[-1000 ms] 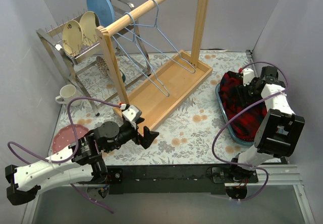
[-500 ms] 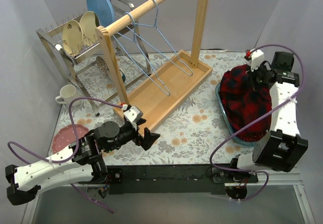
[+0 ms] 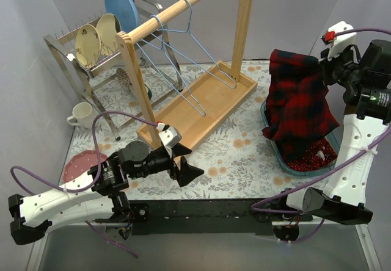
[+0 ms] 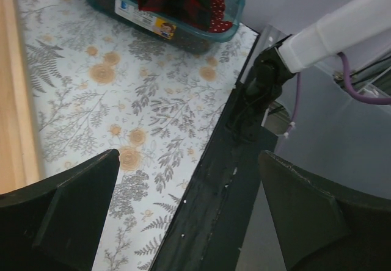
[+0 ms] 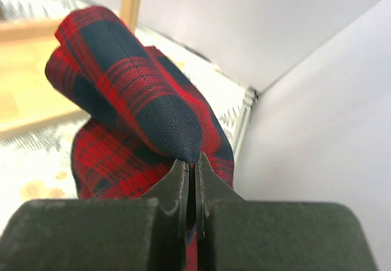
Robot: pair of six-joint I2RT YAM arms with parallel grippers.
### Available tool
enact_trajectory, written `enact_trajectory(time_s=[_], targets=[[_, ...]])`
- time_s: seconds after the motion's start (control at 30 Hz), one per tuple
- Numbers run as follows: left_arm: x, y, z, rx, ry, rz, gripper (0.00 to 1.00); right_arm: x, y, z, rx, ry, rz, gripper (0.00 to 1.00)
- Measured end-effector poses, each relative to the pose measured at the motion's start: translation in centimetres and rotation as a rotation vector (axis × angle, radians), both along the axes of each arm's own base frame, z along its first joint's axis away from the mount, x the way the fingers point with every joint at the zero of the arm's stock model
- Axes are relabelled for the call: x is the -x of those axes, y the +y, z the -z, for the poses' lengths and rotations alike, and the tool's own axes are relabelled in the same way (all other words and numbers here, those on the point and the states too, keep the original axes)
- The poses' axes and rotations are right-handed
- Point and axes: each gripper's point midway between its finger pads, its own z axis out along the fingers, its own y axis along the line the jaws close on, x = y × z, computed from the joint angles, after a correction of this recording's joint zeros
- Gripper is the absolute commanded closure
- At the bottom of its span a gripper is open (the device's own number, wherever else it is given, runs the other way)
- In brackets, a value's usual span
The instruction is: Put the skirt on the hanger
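Overhead view: light even and diffuse, walls pale and bright, no glare. Shadows soft and faint, the clearest beside the rack (image 3: 201, 109). Focus sharp throughout.

Left wrist view: left fingers (image 4: 61, 216) dark and blurred in the foreground; table (image 4: 122, 100) sharp and well lit.

Right wrist view: right fingers (image 5: 91, 234) dark and soft; skirt (image 5: 140, 94) in focus, colours strong; background blurred and pale.
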Motion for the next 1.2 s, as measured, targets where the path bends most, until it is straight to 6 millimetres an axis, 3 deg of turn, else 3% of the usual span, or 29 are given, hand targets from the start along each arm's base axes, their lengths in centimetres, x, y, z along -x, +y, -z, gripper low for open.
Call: enact_trajectory(time_s=[0.23, 0.57, 0.83, 1.03, 1.2], targets=[[1.3, -1.7, -1.2, 0.026, 0.026, 0.105, 0.02, 1.7, 3.1, -6.0, -0.145, -0.123, -0.083, 0.99], [2.2, -2.9, -0.7, 0.017, 0.045, 0.176, 0.02, 4.3, 7.6, -13.9, -0.413, -0.271, -0.256, 0.99], [2.6, -2.5, -3.0, 0.073, 0.012, 0.189, 0.02, 6.9, 10.6, -19.1, -0.565, -0.321, -0.432, 0.99], [2.6, -2.4, -3.8, 0.094, 0.002, 0.188, 0.02, 8.3, 12.0, -19.8, -0.627, -0.302, -0.51, 0.99], [2.5, -2.4, -3.9, 0.099, 0.0, 0.181, 0.02, 8.3, 13.5, -16.4, -0.675, -0.207, -0.541, 0.99]])
